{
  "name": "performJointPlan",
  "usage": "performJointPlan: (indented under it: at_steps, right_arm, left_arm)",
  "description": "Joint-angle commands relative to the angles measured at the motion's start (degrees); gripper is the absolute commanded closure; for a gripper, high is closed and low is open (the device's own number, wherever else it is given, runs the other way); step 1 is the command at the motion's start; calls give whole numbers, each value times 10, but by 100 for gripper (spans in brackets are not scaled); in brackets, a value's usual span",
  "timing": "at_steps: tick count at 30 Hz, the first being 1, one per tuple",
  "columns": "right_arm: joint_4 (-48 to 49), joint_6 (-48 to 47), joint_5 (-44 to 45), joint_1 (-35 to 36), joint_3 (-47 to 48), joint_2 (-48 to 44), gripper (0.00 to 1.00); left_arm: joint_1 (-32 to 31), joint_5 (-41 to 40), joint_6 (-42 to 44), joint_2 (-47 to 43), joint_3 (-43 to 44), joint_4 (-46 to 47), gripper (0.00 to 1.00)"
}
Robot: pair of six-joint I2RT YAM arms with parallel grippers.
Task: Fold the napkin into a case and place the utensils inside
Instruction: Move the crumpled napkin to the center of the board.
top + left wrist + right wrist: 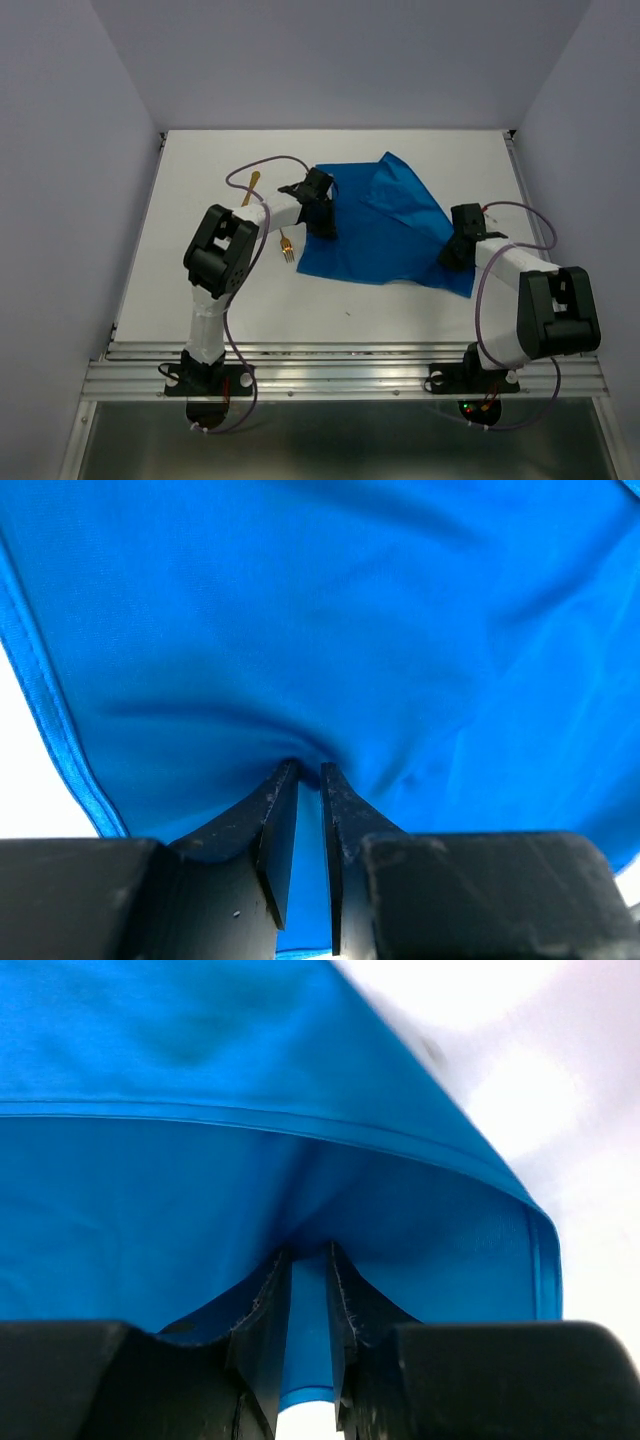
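Observation:
The bright blue napkin (372, 238) lies crumpled mid-table, its far right part folded over itself. My left gripper (322, 215) sits at the napkin's left edge. In the left wrist view this gripper (308, 767) is shut on a pinch of the cloth (350, 610). My right gripper (452, 252) is at the napkin's right edge. In the right wrist view it (310, 1252) is shut on a hemmed fold (200, 1180). A golden fork (287, 246) lies just left of the napkin. A second golden utensil (250, 188) lies farther back, left of my left arm. No case is in view.
The white table (180, 290) is bounded by grey walls on three sides and a metal rail (340, 372) at the near edge. A purple cable (262, 162) loops over the left arm above the far utensil.

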Motion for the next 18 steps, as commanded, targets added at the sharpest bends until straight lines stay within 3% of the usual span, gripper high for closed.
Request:
performJointPlan:
  at_steps: [1,5,9,12,18]
  right_arm:
    - [51,-14,20,2,30,90,74]
    - [50,-30,22,2,103,143,74]
    - [36,-32,-7,2,124,103,73]
    - [28,-27,-13,2,108,30,69]
    - [-5,-22,-3,2,55,-80,64]
  left_arm:
    - [23,-39,39,61,101,-53,73]
    - [33,-67,69,79,196,-97,72]
    - [35,-83,88,44,236,-126,68]
    - [36,-92,90,-10,205,-124,64]
    - [35,-128,52,-89,51,-128,55]
